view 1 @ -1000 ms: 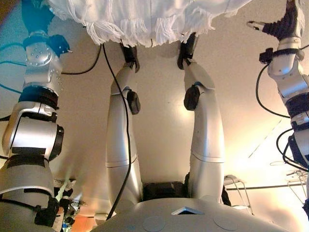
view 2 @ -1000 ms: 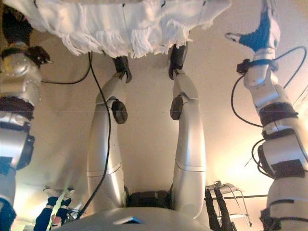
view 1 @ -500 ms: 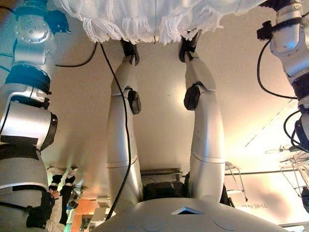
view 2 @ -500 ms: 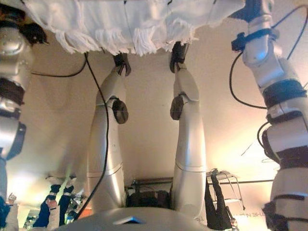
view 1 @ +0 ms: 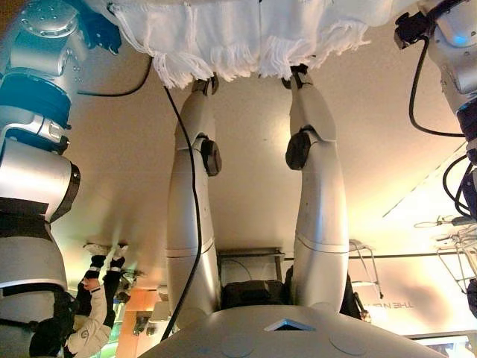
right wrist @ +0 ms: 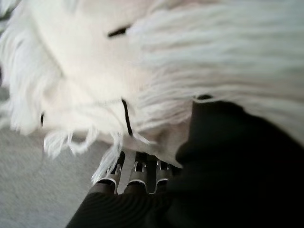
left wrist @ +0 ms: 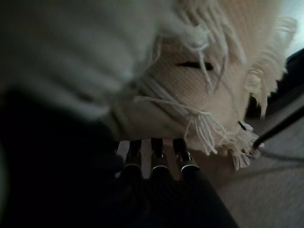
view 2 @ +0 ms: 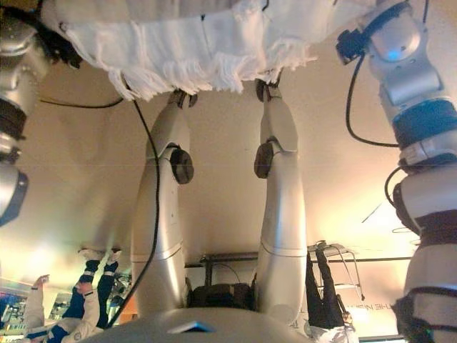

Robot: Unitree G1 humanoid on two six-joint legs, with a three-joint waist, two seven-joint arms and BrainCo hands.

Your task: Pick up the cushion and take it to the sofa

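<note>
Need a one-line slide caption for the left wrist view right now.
Left hand pressed under the white fringed cushion, its fingers visible at the fabric's edge.

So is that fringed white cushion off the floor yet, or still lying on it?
Off the floor. The cushion fills the top of the head views, its fringe hanging free. Both wrist views show fingers going under it.
</note>
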